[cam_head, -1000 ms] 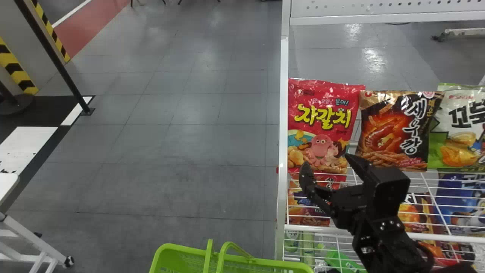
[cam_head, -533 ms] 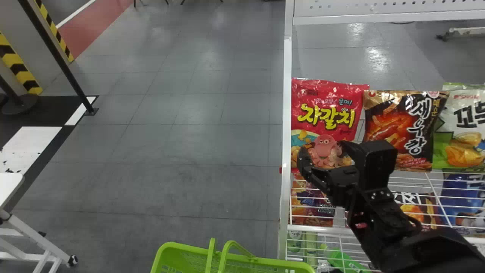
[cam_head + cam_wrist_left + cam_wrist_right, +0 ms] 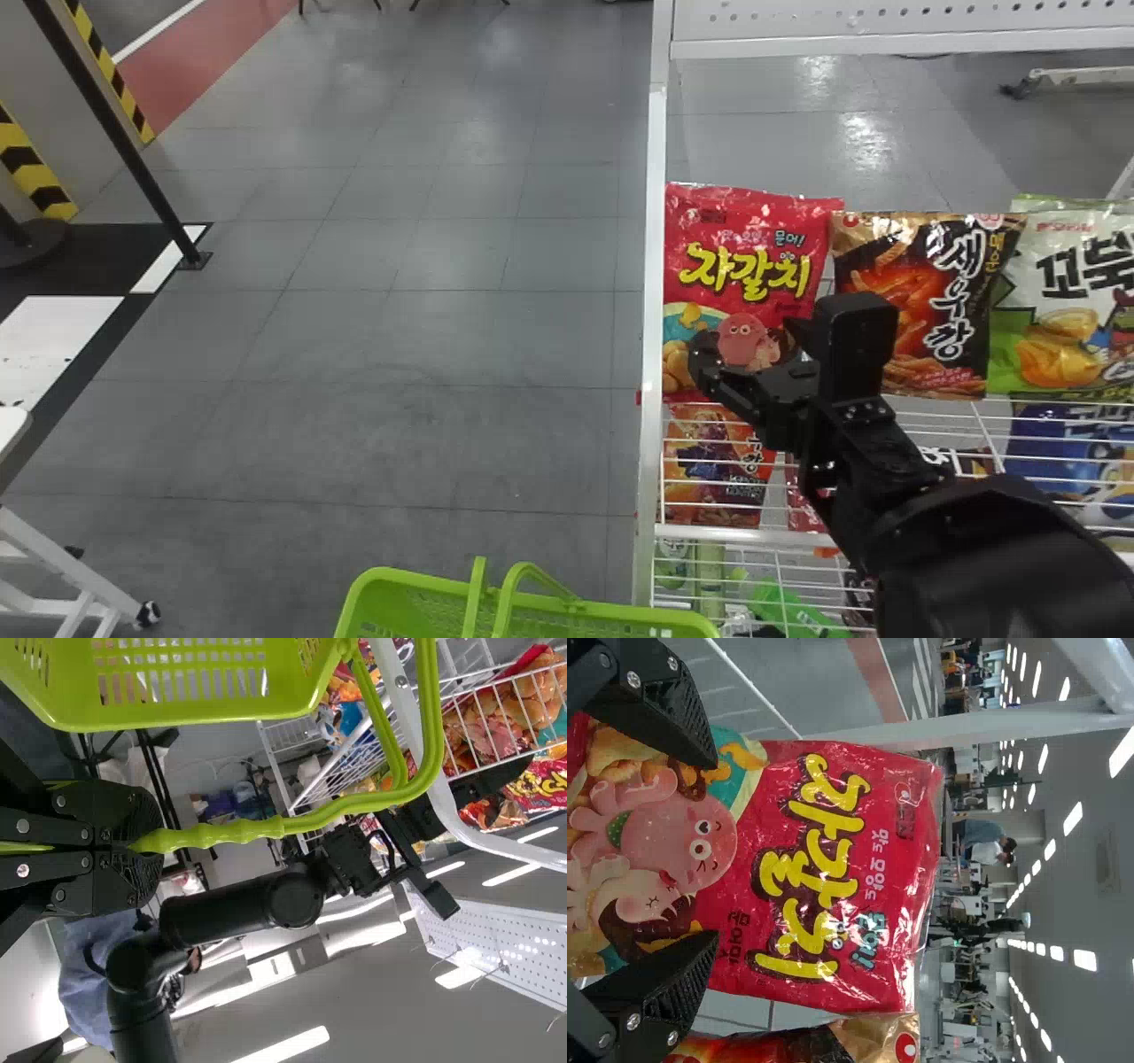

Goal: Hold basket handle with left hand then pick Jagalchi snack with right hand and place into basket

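1. Two grippers in play: left gripper (image 3: 146,842) had its jaws closed on the basket handle (image 3: 354,804); right gripper (image 3: 744,338) had its jaws open.
2. Jagalchi snack (image 3: 744,230), the red bag, stood roughly upright on the white wire rack (image 3: 654,266), at the left end by the post.
3. Right jaws were spread at the lower part of that bag, one toward each side edge. Touching or just short of it: couldn't tell.
4. Black-and-orange bag (image 3: 961,266) was just right of the red one, green-and-white bag (image 3: 1059,310) right of that.
5. More snack bags (image 3: 722,470) sat lower in the rack, below the top row.
6. Green basket (image 3: 403,602) was at the near edge of the head view, well below the red bag there.
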